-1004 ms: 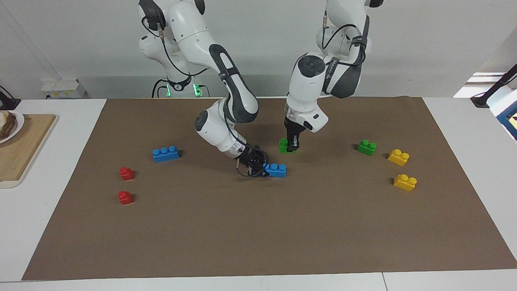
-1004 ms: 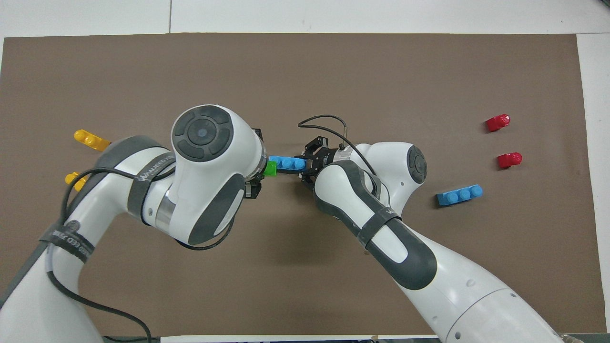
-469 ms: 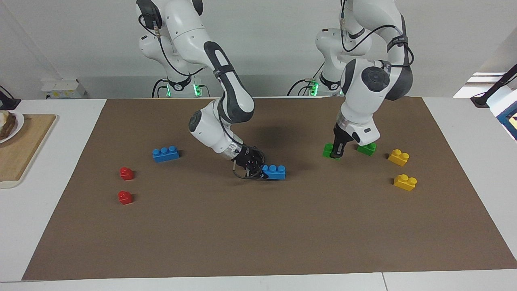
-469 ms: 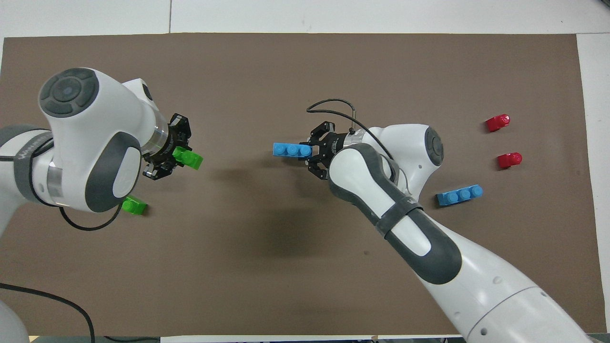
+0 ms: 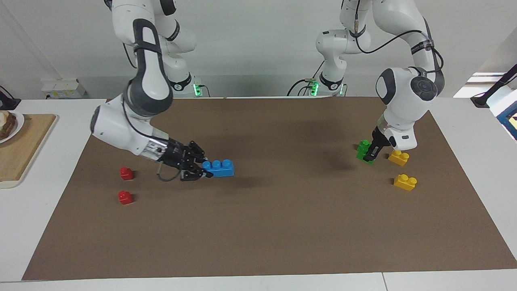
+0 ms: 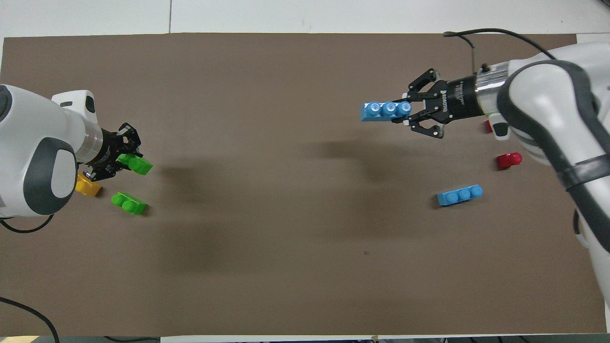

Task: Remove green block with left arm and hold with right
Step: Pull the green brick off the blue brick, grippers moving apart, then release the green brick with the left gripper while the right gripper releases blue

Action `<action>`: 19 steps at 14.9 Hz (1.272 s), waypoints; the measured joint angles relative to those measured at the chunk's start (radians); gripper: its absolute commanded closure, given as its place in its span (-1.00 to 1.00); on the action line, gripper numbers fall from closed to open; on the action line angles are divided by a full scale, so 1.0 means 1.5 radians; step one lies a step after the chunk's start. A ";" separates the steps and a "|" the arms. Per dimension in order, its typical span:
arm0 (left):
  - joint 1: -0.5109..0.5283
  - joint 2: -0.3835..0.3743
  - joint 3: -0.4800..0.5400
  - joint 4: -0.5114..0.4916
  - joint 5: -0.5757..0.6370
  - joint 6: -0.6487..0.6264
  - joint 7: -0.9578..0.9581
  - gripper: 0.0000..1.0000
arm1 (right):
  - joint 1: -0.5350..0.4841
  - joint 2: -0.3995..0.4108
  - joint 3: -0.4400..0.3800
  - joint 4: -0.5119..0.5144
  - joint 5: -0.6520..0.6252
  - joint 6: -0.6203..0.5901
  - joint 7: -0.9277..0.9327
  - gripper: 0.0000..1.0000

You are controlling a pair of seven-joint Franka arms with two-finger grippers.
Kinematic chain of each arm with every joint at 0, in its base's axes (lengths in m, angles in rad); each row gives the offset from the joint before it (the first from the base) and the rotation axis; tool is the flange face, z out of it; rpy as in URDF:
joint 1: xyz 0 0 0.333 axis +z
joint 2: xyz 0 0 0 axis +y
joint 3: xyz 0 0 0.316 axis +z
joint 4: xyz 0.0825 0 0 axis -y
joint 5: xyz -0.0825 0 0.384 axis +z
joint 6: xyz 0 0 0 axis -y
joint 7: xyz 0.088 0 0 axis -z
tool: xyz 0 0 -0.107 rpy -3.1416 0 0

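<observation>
brown mat [image 5: 258, 226]; left hand [image 5: 369, 155] grips green block [image 5: 362, 148], right hand [image 5: 202, 169] blue brick [image 5: 219, 168].

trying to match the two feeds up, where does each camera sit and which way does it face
Facing view: high across the table, looking at the robots; both arms show, cut off at the top, left gripper shut on the green block, right gripper shut on a blue brick.
Overhead view: above the robots' end, looking steeply down; forearms and grippers show.
Shared: brown mat, both held bricks, half a turn apart.
</observation>
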 measured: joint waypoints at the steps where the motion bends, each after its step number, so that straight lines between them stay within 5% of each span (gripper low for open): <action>1: 0.006 0.000 0.000 -0.012 0.000 0.019 0.008 1.00 | -0.035 0.003 0.000 0.002 -0.016 -0.031 -0.038 1.00; 6: 0.012 0.017 -0.003 -0.050 -0.001 0.123 -0.014 1.00 | -0.141 0.049 0.001 0.001 -0.080 -0.087 -0.162 1.00; 19: 0.013 0.097 -0.005 -0.029 -0.037 0.168 -0.029 1.00 | -0.124 0.088 0.012 -0.085 -0.092 0.025 -0.205 1.00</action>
